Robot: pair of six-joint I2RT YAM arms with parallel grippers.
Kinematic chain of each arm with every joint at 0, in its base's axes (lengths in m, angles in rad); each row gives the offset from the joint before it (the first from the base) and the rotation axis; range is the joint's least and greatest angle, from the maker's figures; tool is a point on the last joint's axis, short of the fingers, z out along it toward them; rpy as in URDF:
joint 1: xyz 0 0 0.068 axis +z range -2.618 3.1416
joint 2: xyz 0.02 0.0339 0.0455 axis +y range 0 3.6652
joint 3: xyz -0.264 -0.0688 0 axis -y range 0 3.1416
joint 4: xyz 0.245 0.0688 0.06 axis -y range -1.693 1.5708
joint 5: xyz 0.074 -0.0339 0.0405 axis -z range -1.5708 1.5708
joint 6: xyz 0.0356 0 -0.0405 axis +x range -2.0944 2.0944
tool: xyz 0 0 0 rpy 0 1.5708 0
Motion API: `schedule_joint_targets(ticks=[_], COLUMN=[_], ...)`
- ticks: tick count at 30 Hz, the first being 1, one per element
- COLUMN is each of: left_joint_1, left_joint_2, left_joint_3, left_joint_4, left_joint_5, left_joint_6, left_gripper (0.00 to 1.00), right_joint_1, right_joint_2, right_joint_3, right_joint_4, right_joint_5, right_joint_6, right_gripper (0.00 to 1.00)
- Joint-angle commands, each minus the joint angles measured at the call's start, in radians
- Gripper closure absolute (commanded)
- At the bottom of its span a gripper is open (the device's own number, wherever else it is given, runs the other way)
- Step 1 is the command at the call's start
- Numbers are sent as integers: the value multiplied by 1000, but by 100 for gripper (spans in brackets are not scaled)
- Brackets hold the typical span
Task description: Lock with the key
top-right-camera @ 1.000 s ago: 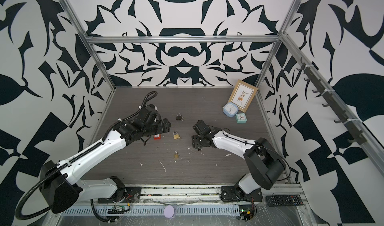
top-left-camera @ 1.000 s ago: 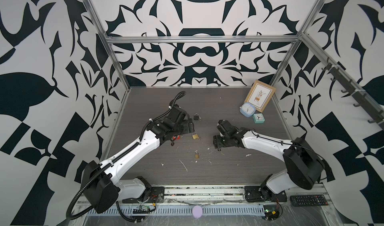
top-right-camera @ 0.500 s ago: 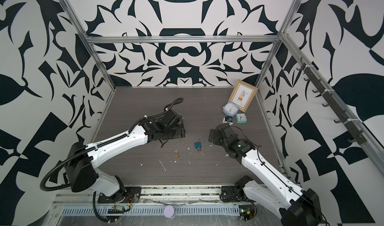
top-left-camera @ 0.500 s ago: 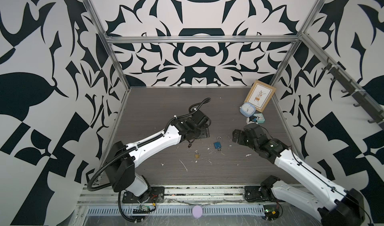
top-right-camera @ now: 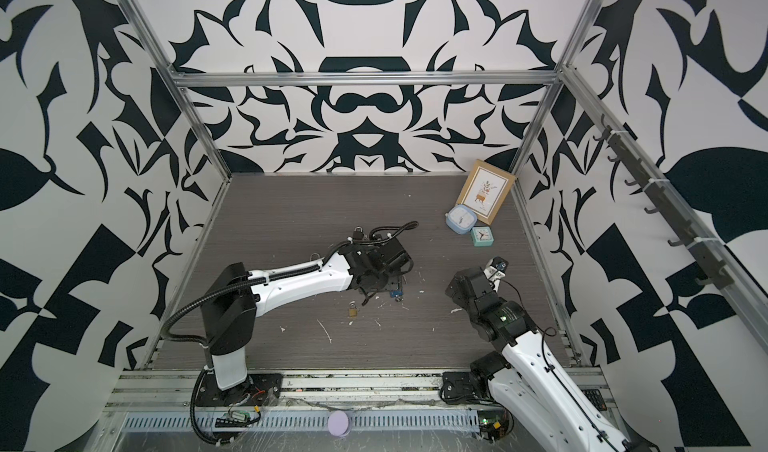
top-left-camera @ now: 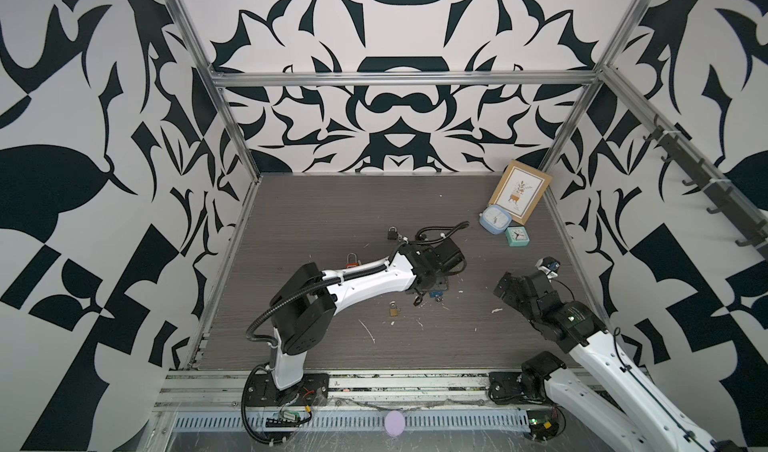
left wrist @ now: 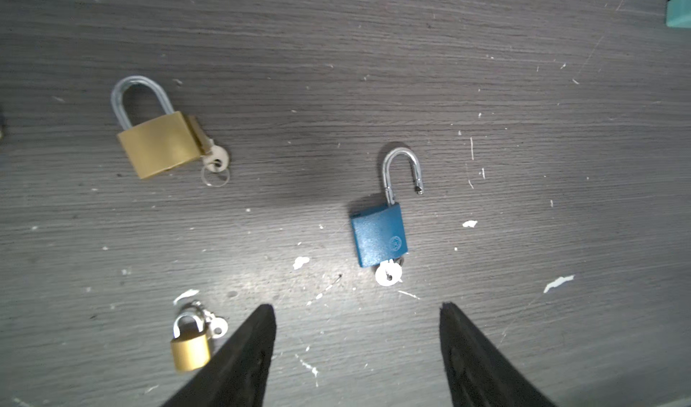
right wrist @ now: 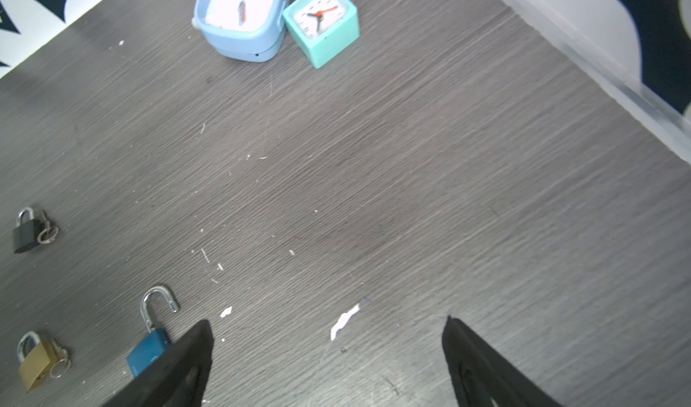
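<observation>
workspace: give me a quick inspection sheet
surface: table, scuffed, white flecks
job's things: blue padlock lying flat, shackle open, key in it
clutter: big brass padlock, small brass padlock, black padlock, red padlock, blue clock, teal clock, frame
grippers: left gripper open, empty, just short of blue padlock; right gripper open, empty, off to the side
cables: cable looped at left wrist
surroundings: patterned walls, hook rail

In both top views the left arm hides most of the blue padlock.
</observation>
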Motion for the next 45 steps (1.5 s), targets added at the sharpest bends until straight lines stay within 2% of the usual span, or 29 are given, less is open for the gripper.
schedule_joint_targets(ticks=[1, 9, 14, 23, 29, 34, 40, 45], left_joint_1=[-22, -37, -39, -48, -47, -47, -47, -47], left_joint_2=[70, 169, 216, 325, 364, 391, 415, 409], left_joint_3=[64, 134, 157, 265, 276, 280, 300, 298], left_joint_4=[-84, -106, -114, -157, -177, -200, -197, -194], left_joint_5=[-46, -69, -95, -107, -108, -94, -59, -42], left_joint_6=[-30, -67, -124, -119, -163, -217, -222, -223], left_gripper=[29, 32, 39, 40, 41, 46, 47, 56], right_joint_1=[-3, -4, -3, -3, -4, -3, -3, -3], right_joint_2=[-48, -142, -141, -114, -104, -102, -93, -85], right_joint_3=[-16, -69, -73, -90, -90, -96, -99, -101], right_joint_4=[-52, -48, -45, -1, 6, 20, 32, 41], right_joint_5=[55, 34, 22, -20, -25, -31, -31, -28], right_joint_6=[32, 25, 9, -16, -23, -31, -34, -36], right_gripper=[4, 5, 5, 5, 5, 5, 5, 5])
